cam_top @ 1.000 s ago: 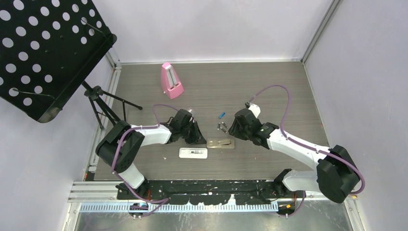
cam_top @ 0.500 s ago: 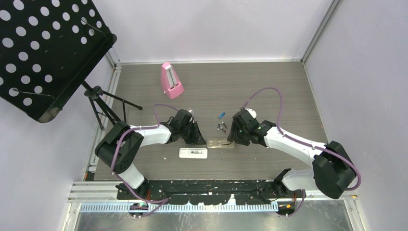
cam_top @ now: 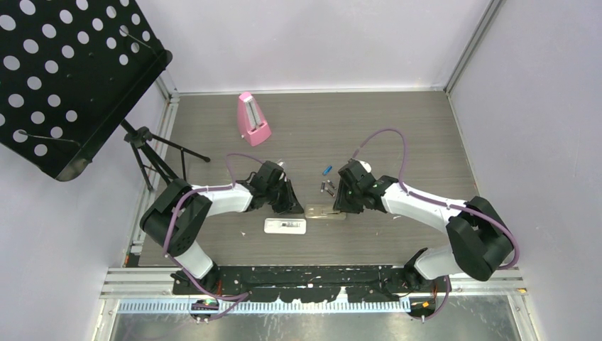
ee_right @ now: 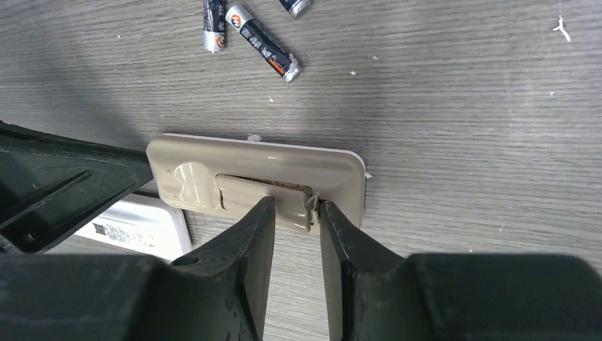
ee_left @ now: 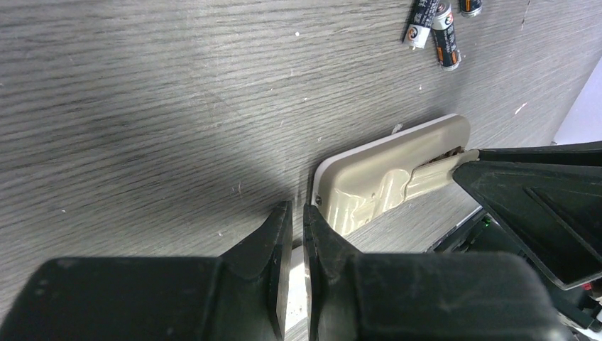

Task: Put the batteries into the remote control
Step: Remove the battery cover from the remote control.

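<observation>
A beige remote control [cam_top: 325, 212] lies back-up on the table between my grippers. Its battery cover [ee_right: 248, 193] is lifted at one end. My right gripper [ee_right: 293, 206] is narrowly open with its tips on the cover's clip end, and it holds nothing. My left gripper [ee_left: 297, 212] is shut on nothing, its tips at the remote's [ee_left: 383, 181] other end. Three dark batteries [ee_right: 263, 42] lie loose just beyond the remote [ee_right: 334, 174], and they also show in the top view [cam_top: 328, 188]. A blue battery [cam_top: 327, 170] lies a little farther back.
A white remote [cam_top: 285, 226] lies in front of the beige one, toward the arm bases. A pink metronome [cam_top: 253, 119] stands at the back. A black perforated music stand [cam_top: 71, 78] on a tripod [cam_top: 152, 153] stands at the left edge.
My right gripper has moved left and down onto the right end of the beige remote. The left arm and the batteries have not moved.
</observation>
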`<move>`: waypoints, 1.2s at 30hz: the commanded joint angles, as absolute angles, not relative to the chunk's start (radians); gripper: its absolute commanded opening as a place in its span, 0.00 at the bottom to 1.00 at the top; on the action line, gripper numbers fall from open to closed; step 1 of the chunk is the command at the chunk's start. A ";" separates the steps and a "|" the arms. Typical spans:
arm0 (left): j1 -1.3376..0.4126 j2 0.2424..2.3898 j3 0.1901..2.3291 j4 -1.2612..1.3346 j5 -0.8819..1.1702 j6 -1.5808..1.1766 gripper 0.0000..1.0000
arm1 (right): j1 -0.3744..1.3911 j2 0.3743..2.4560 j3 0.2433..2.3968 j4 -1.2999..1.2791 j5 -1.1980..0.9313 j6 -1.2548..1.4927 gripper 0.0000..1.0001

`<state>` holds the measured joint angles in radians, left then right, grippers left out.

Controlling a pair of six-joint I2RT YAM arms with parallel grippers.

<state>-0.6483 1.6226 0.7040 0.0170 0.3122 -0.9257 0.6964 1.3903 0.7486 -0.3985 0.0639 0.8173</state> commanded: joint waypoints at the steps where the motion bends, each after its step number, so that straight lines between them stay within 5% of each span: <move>1: -0.653 1.623 0.706 -0.074 0.285 -0.881 0.14 | 0.695 1.399 0.796 -0.351 0.050 0.803 0.32; 13: -0.653 1.601 0.706 -0.100 0.261 -0.873 0.14 | 0.695 1.325 0.799 -0.328 0.156 0.780 0.16; 17: -0.652 1.585 0.710 -0.120 0.242 -0.871 0.14 | 0.693 1.322 0.804 -0.336 0.184 0.777 0.01; 36: -0.651 1.481 0.725 -0.236 0.123 -0.844 0.18 | 0.532 1.190 0.639 -0.339 0.353 0.999 0.00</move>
